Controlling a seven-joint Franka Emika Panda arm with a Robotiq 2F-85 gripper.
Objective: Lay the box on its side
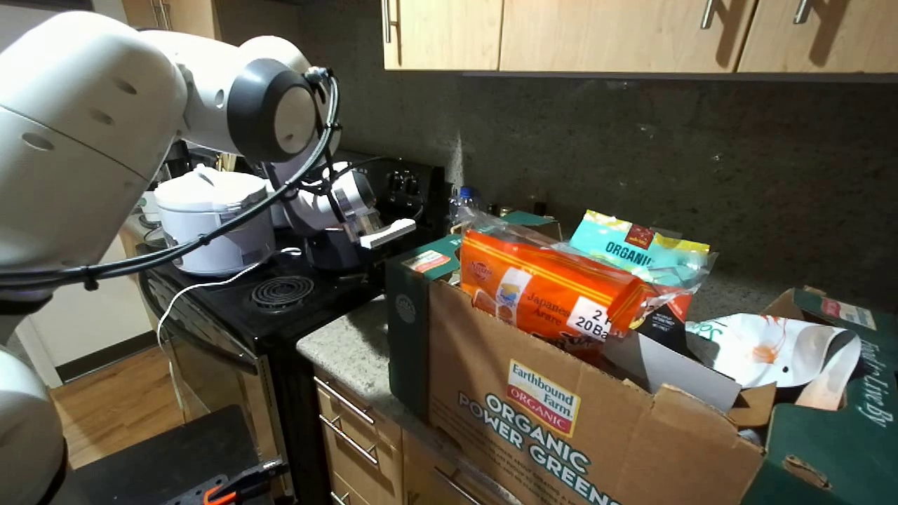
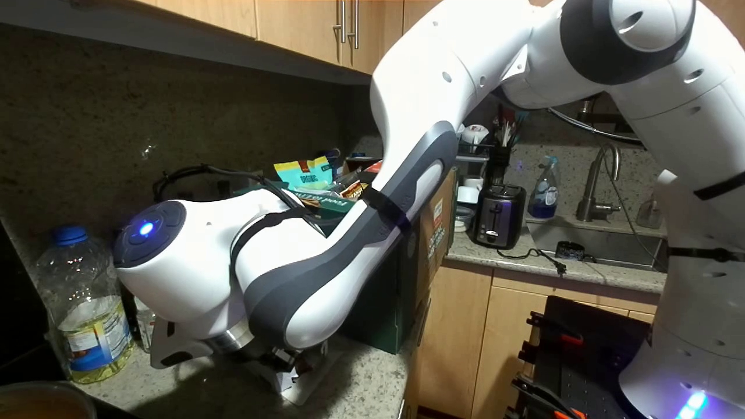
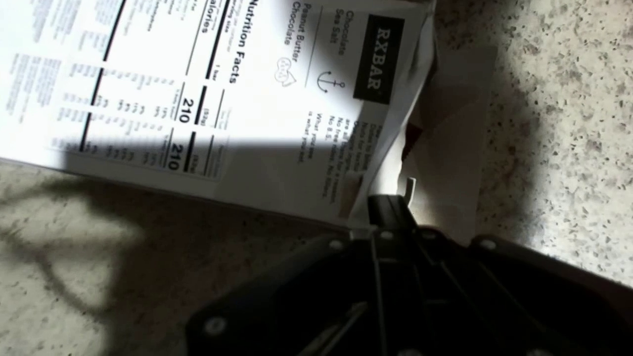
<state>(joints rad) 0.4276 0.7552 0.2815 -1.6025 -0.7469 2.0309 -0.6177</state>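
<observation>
1. At the bottom of the wrist view, the dark fingers (image 3: 389,212) point up into frame at the open end of the box (image 3: 267,113). Fingers narrow, tips close together; too dark to tell whether any cardboard is pinched between them. The box turns a broad white face to the camera, "RXBAR" and "Nutrition Facts" legible, and is cut off at the left and top edges. A pale flap (image 3: 452,143) juts past its open end, over the speckled tabletop (image 3: 564,99).

2. In an exterior view, the arm (image 2: 430,99) slopes down, its wrist low over the tabletop, a blue light (image 2: 146,228) lit on the joint. Just below the wrist a small white part of the box shows, the rest hidden. Its place: at the tabletop, between a blue-capped bottle (image 2: 87,311) of yellow liquid and the large carton (image 2: 378,314). Whether it lies fully flat, cannot tell. Farther back, a black toaster (image 2: 499,218) stands near the sink (image 2: 611,245).

3. In an exterior view, the carton's brown side faces the camera, printed "Organic Power Greens". Inside it, an orange packet (image 1: 547,284), with a teal pouch (image 1: 624,245) just behind. Arm enters from the left; a white cooker (image 1: 214,224) stands on the black stove (image 1: 224,319). Box and fingers cannot be made out here.
</observation>
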